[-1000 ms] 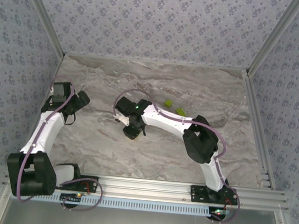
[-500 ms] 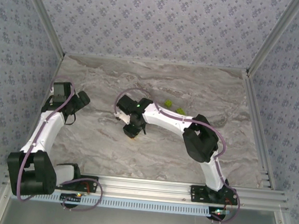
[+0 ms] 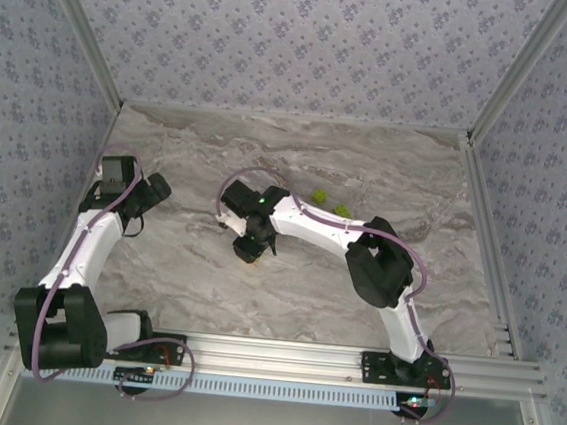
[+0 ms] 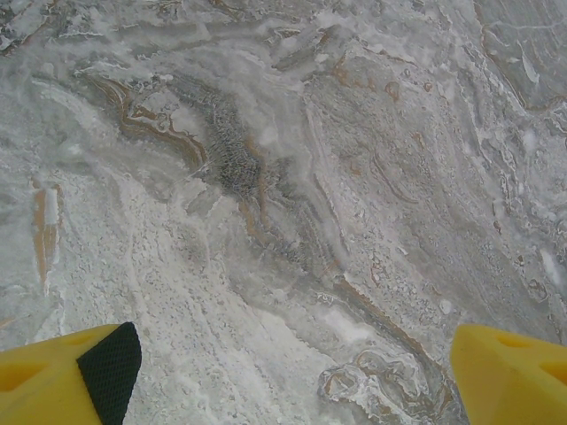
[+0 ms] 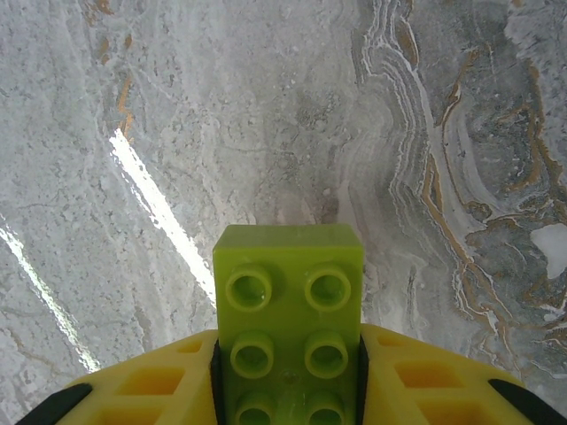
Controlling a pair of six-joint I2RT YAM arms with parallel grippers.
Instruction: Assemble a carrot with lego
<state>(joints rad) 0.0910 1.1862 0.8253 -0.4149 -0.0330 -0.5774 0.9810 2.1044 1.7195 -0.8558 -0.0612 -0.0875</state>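
Close on the left, the left gripper (image 4: 292,376) hangs over the bare marble table (image 4: 266,177), its yellow jaws spread wide with nothing between them. Out at mid-table the right gripper (image 5: 288,343) is pinched tight on a lime-green brick (image 5: 288,292), studs showing, which pokes out past the fingertips just above the tabletop. Farther back, behind the right arm, two loose green bricks (image 3: 319,196) lie near each other.

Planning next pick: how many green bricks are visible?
3. One green brick in the right gripper; two loose bricks on the table beside the right arm. Others may be hidden.
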